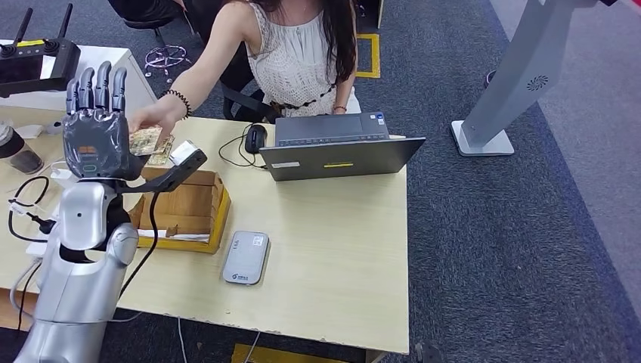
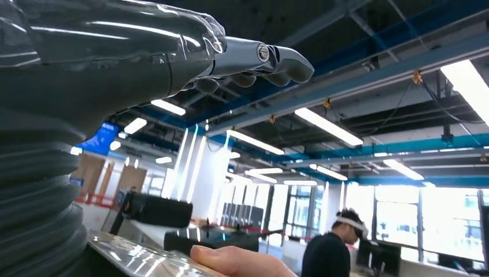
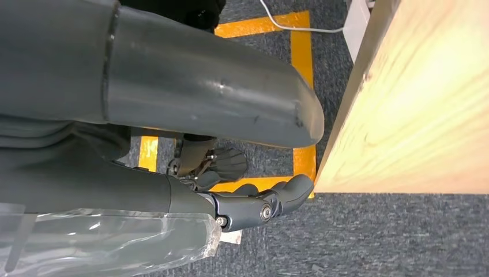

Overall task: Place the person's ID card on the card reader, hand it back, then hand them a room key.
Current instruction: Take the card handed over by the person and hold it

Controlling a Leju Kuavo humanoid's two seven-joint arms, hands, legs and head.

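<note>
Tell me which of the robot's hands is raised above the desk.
The left hand, held up with fingers apart beside the person's hand and the card. The right hand hangs below the desk edge, over the carpet.

Desk layout between the robot and the seated person

A pale wooden table (image 1: 340, 249) is standing before the person (image 1: 295, 53); an open grey laptop (image 1: 336, 147) is sitting at its far edge, with a black computer mouse (image 1: 255, 138) lying just left of it. A flat silver card reader (image 1: 246, 257) is lying nearer the robot, beside an open wooden box (image 1: 189, 208) to its left. The raised left hand (image 1: 97, 128) is hovering behind that box.
</note>
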